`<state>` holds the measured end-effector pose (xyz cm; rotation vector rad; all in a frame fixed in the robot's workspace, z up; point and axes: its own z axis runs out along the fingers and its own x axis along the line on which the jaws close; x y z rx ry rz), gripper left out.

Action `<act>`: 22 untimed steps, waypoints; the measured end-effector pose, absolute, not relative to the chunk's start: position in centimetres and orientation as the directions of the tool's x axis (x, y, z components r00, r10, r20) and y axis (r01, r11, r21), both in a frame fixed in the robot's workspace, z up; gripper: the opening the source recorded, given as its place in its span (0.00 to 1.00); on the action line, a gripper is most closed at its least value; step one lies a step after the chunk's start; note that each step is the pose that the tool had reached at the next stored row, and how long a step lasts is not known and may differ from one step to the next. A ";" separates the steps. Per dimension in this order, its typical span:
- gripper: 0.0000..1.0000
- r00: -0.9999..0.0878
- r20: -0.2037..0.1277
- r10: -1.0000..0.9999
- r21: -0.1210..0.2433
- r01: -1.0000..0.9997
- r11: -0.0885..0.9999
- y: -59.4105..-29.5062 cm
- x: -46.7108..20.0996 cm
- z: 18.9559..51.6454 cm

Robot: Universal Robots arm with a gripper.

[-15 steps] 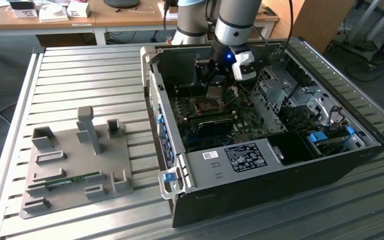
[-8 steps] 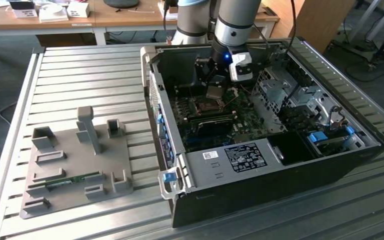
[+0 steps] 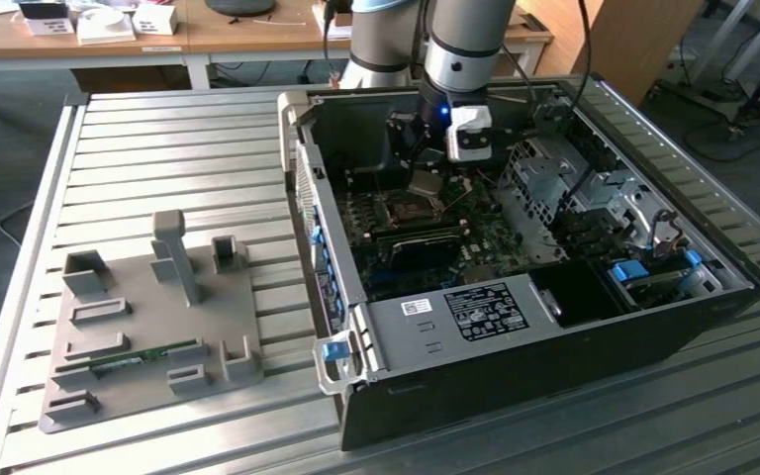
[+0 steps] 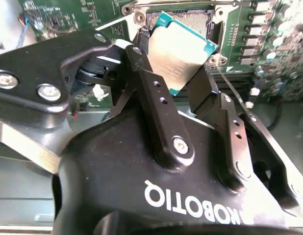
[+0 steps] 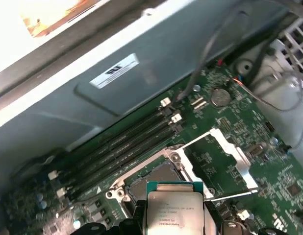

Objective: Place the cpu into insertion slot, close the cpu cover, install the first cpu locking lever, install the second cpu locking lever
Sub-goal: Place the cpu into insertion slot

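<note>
My gripper [image 3: 426,176] is down inside the open black computer case [image 3: 513,366], shut on the cpu [image 4: 178,49]. The cpu is a thin greyish-gold square chip with a teal edge, and it is pinched by two opposite edges between the black fingers [image 4: 151,83]. It hangs tilted just above the insertion slot [image 5: 152,177], a dark square socket with a silvery rim on the green board. The cpu [image 5: 173,208] is apart from the socket. The cpu cover [image 5: 235,154], a silvery windowed frame, stands swung open beside the socket.
Long dark memory slots [image 5: 122,147] run beside the socket, close to the case's grey wall [image 5: 141,93]. A metal drive cage [image 3: 558,173] and cables crowd the exterior view's right. On the slatted table a grey fixture plate [image 3: 142,327] holds a green memory stick [image 3: 130,359].
</note>
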<state>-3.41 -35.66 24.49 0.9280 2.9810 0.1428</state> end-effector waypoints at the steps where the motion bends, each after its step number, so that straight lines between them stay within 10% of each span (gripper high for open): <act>1: 0.54 -0.813 0.012 0.582 0.092 0.580 0.809 -35.7 -3.4 24.5; 22: 0.54 -0.538 0.012 0.843 0.092 0.840 0.534 -35.7 -3.4 24.3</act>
